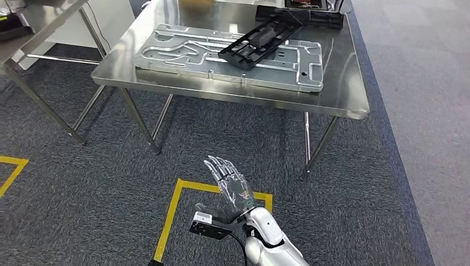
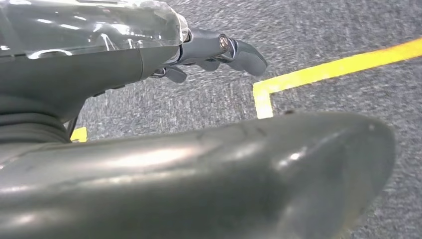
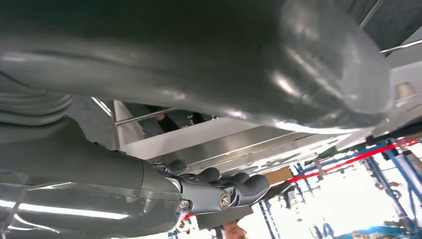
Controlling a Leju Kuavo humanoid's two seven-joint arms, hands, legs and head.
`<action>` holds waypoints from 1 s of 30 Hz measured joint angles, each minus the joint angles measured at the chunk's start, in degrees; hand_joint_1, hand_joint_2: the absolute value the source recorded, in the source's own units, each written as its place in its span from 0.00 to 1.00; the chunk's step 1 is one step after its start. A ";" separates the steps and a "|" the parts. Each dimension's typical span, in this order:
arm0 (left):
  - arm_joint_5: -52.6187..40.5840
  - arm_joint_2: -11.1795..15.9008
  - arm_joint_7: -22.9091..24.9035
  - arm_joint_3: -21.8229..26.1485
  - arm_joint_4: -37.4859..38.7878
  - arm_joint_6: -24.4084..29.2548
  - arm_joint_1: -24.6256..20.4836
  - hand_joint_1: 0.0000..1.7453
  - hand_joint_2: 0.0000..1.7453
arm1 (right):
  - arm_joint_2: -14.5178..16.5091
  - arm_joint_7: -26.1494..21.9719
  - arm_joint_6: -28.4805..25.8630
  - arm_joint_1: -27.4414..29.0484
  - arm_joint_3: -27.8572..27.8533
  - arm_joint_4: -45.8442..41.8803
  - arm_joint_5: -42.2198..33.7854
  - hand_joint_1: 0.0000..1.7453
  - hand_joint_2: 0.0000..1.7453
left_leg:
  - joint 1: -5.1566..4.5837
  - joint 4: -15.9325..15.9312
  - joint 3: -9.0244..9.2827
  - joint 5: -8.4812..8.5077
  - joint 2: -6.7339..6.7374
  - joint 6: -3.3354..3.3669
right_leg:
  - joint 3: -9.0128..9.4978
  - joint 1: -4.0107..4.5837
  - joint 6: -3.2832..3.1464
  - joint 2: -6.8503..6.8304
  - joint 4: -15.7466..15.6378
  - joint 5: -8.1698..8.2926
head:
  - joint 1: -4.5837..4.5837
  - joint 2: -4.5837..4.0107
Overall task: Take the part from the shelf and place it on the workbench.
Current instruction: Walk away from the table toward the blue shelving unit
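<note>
Here, in the head view, we see the black frame part (image 1: 260,40) lying flat on the big grey metal plate (image 1: 183,58), which sits on the shiny steel bench (image 1: 343,94). The long side of the part slants from near left up to far right. Our right hand (image 1: 228,185) is low over the carpet, above a yellow tape corner (image 1: 177,191), well apart from the bench. Its fingers are spread and it holds nothing. The part lies ahead of this hand, higher up and a little to the right. The bench edge stands between them. A black tray (image 1: 302,15) sits just behind the part. Another steel table (image 1: 39,39) stands off to the left.

In the left wrist view, our left hand (image 2: 209,50) hangs over the carpet near more yellow tape (image 2: 318,72). Its fingers are loose and hold nothing.

In the right wrist view, the fingers (image 3: 219,186) point up at the underside of the bench (image 3: 224,144).

We think the part is already set down, so little is left to do.
</note>
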 joint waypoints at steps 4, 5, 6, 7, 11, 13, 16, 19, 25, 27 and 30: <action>0.11 0.22 0.11 0.01 0.00 -0.04 0.20 0.00 0.00 | 0.13 0.02 0.20 0.84 -0.35 -1.17 0.92 0.00 0.00 | 0.48 -0.72 -0.22 1.13 -1.90 1.24 | -1.31 -0.48 1.41 3.28 3.51 -2.92 | 0.00 0.00; 0.10 0.24 0.13 0.01 0.00 -0.04 0.11 0.00 0.00 | 0.09 0.02 0.29 1.08 -0.52 -1.29 1.08 0.00 0.00 | 0.53 -0.76 -0.49 1.37 -2.38 1.43 | -2.70 -0.70 1.69 4.92 6.81 -4.97 | 0.01 0.00; 0.07 0.26 0.14 0.00 0.00 -0.04 0.04 0.00 0.00 | 0.05 0.02 0.39 1.38 -0.69 -1.36 1.19 0.00 0.00 | 0.55 -0.73 -0.77 1.56 -2.95 1.58 | -4.40 -0.82 1.81 5.76 10.70 -6.97 | 0.01 0.00; -0.05 0.27 0.19 -0.01 0.00 -0.04 0.05 0.00 0.00 | 0.01 0.02 0.49 1.71 -0.86 -1.36 1.29 0.00 0.00 | 0.55 -0.68 -1.02 1.71 -3.57 1.61 | -5.93 -0.92 1.90 6.05 14.16 -8.34 | 0.01 0.00; -0.83 0.34 0.42 -0.21 0.00 -0.21 0.34 0.00 0.00 | -0.03 0.03 0.66 2.21 -1.12 -1.38 1.65 0.00 0.00 | 0.57 -0.41 -1.48 2.05 -6.36 1.23 | -3.27 -1.42 1.72 7.19 9.33 -4.02 | 0.01 0.00; -1.17 0.34 0.53 -0.42 0.00 -0.37 0.22 0.00 0.00 | -0.03 0.05 0.64 2.28 -1.29 -1.48 1.94 0.00 0.00 | 0.52 -0.32 -1.74 2.25 -7.65 0.70 | 0.18 -1.67 1.44 9.76 2.14 -1.45 | 0.01 0.00; -1.66 0.40 0.67 -0.67 0.00 -0.64 0.27 0.00 0.00 | -0.01 0.09 0.59 2.65 -1.51 -1.86 2.31 0.00 0.00 | 0.79 -0.62 -2.32 2.82 -9.33 -0.58 | 1.04 -1.47 0.89 10.25 -0.22 -1.03 | 0.01 0.00; -1.88 0.53 0.73 -0.88 0.00 -0.72 0.47 0.00 0.00 | 0.18 0.08 0.34 2.89 -1.56 -2.40 2.61 0.00 0.00 | 0.74 1.56 -3.58 1.35 -6.91 -1.30 | 1.27 -1.63 -0.27 8.18 -1.11 -0.37 | -0.01 0.00; -0.68 0.74 0.90 -0.92 0.00 0.01 0.59 0.00 0.00 | 0.14 -0.34 -0.38 4.32 -1.89 -2.58 2.72 0.00 0.00 | 0.71 13.43 -7.94 -3.55 -2.96 -1.54 | 1.01 -0.85 -0.81 3.33 -1.14 -0.28 | -0.01 0.00; -0.42 0.85 0.96 -0.91 -0.01 0.28 0.59 0.00 0.00 | 0.14 -0.87 -0.83 4.48 -1.89 -2.58 2.41 0.00 0.00 | 0.43 5.51 -3.34 -0.57 -1.21 -1.06 | 1.03 -0.59 -0.64 2.06 -0.96 -0.40 | -0.01 0.00; -0.16 0.98 0.99 -0.90 -0.02 0.50 0.32 0.00 0.00 | 0.15 -1.74 -1.81 4.66 -1.92 -2.50 2.31 0.00 0.00 | -0.25 -0.70 -0.21 0.61 0.64 -0.07 | 1.01 -0.13 -0.03 0.60 -0.67 -0.58 | 0.00 0.00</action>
